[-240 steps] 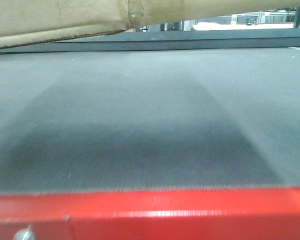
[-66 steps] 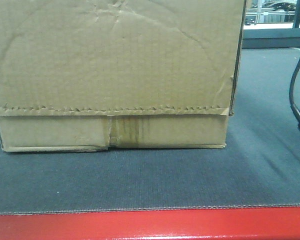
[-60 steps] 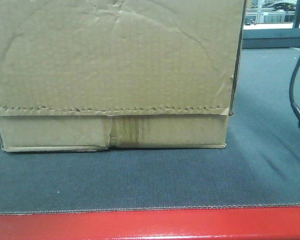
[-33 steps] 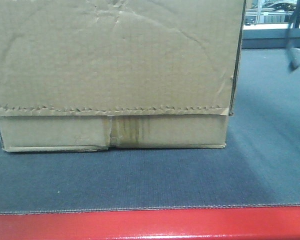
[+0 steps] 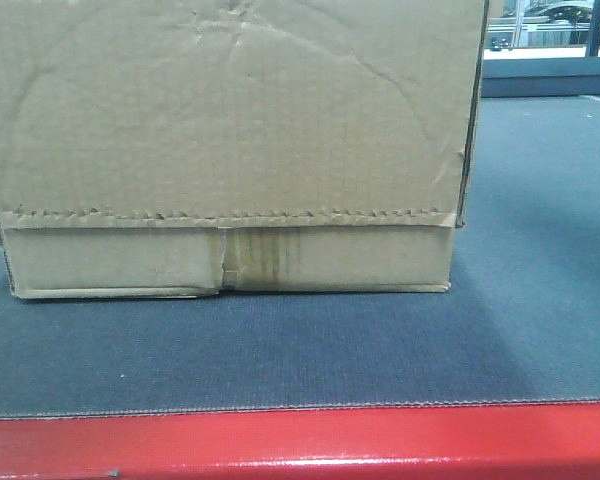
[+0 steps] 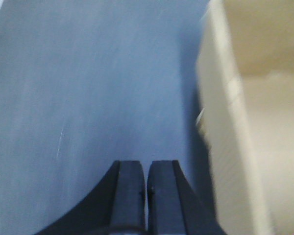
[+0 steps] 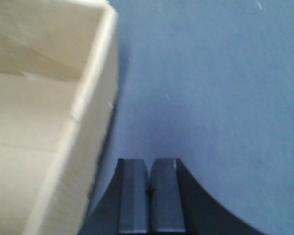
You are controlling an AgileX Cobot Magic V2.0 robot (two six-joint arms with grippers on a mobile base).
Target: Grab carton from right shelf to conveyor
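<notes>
The brown carton [image 5: 230,140] rests flat on the dark grey conveyor belt [image 5: 520,300], behind its red front edge [image 5: 300,445]. Its serrated flap edge and taped seam face the front view. My left gripper [image 6: 147,164] is shut and empty above the belt, left of the carton's open top wall [image 6: 220,127]. My right gripper [image 7: 150,161] is shut and empty above the belt, right of the carton's wall [image 7: 95,117]. Neither gripper touches the carton. The right shelf is out of view.
A dark rail [image 5: 550,85] runs along the belt's far side, with bright machinery behind it at the upper right. Bare belt lies to the right of the carton and in front of it.
The carton, which was held above the belt's middle, now stands on the belt. A dark arm part at the right edge has risen out of the front view.
</notes>
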